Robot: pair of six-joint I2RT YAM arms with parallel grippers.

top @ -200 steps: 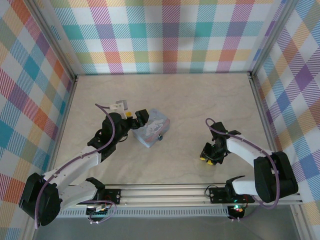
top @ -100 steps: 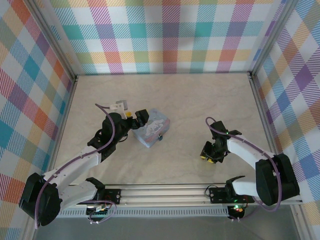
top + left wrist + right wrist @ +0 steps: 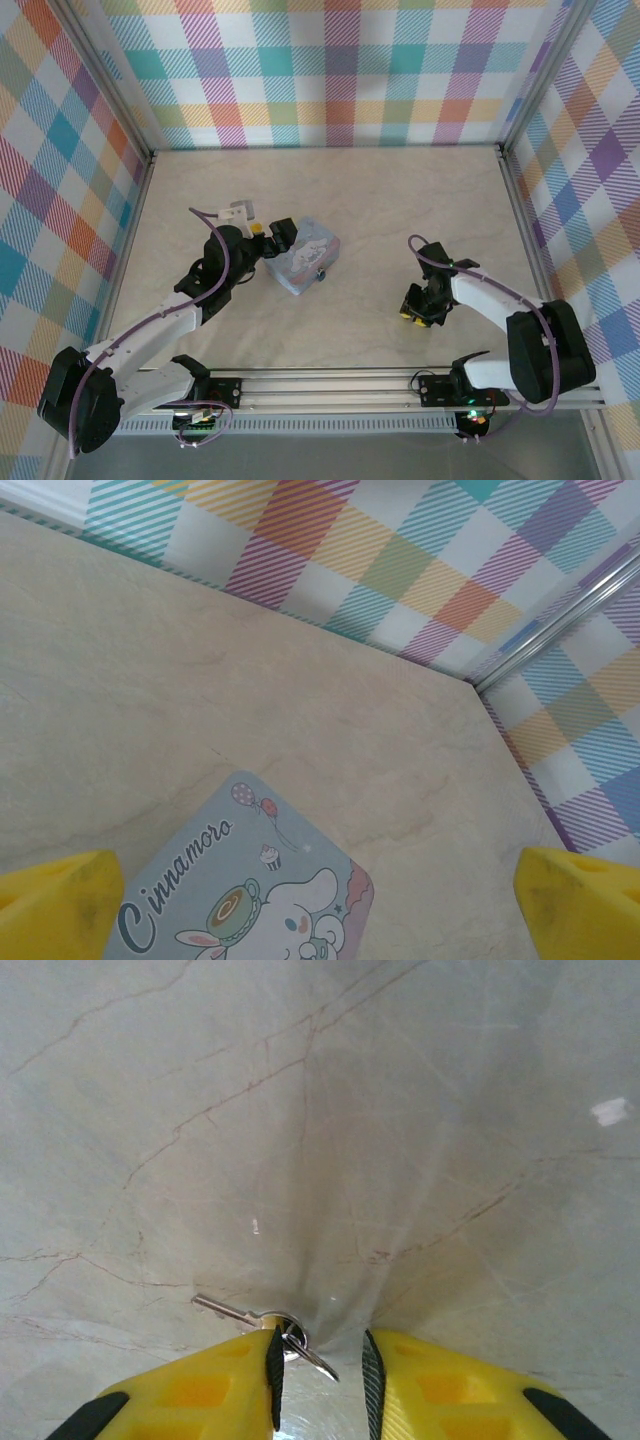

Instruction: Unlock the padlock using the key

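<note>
a: biggest thing first. what's on the table [image 3: 400,200]?
b: the pale blue cinnamoroll tin [image 3: 303,256], so i'll place everything off that. the left arm stretches forward to the tin's left corner. the left gripper [image 3: 272,248] has its fingers spread fully wide over that end and holds nothing.
a: the other arm?
b: it's folded in with the wrist pitched steeply down, well to the right of the tin. the right gripper [image 3: 320,1370] is down at the table with its fingers narrowed to a slim gap.
a: the padlock?
b: the padlock [image 3: 320,273] is tiny and dark, right against the tin's near right edge.
a: and the key?
b: the key [image 3: 262,1315] lies flat, far right of the tin. its ring end touches one pad [image 3: 274,1365] and the other pad stands apart, so it isn't clamped yet.
a: what could go wrong?
b: i'd say the thin key could pivot or skate out sideways, because the squeeze lands off-centre and the blade pokes out past the pad. the pads could also scrape the table and ride over it.
</note>
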